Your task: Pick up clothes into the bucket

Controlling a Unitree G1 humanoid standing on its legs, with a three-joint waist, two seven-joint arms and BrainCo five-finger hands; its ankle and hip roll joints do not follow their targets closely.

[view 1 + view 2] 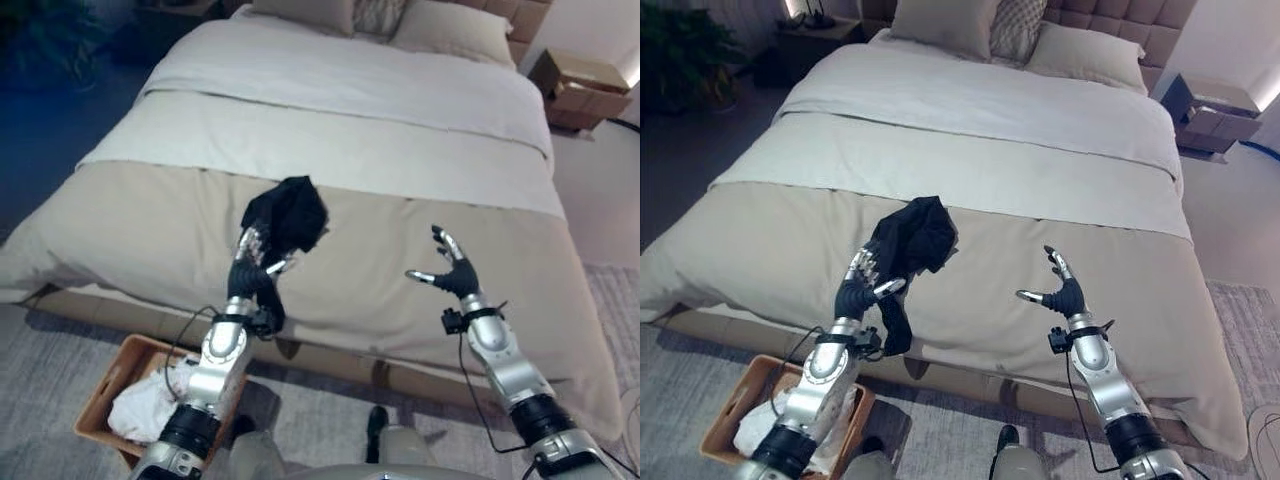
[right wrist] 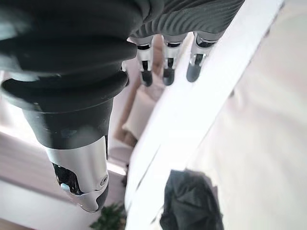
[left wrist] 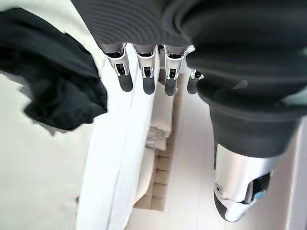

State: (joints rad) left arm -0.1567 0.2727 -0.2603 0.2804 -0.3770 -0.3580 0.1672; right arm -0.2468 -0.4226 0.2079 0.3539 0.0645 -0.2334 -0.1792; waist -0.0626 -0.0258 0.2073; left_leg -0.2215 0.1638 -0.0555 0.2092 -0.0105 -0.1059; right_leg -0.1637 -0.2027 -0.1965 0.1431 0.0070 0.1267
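Note:
A bunched black garment [image 1: 288, 212] sits on the beige bedspread [image 1: 420, 330] near the bed's foot edge. My left hand [image 1: 250, 275] is raised right in front of it, fingers straight. In the left wrist view the garment [image 3: 53, 81] lies just beside the outermost of the fingers [image 3: 146, 72], and nothing is between them and the thumb. My right hand [image 1: 455, 272] hovers open over the bedspread to the right, a forearm's length from the garment [image 2: 192, 203]. A brown basket [image 1: 100, 400] stands on the floor at lower left, by my left arm.
White clothes [image 1: 145, 405] lie in the basket. The bed has a white duvet [image 1: 350, 90] and pillows [image 1: 450, 30] at the far end. A wooden nightstand [image 1: 580, 90] stands at the far right. A grey rug [image 1: 40, 380] covers the floor.

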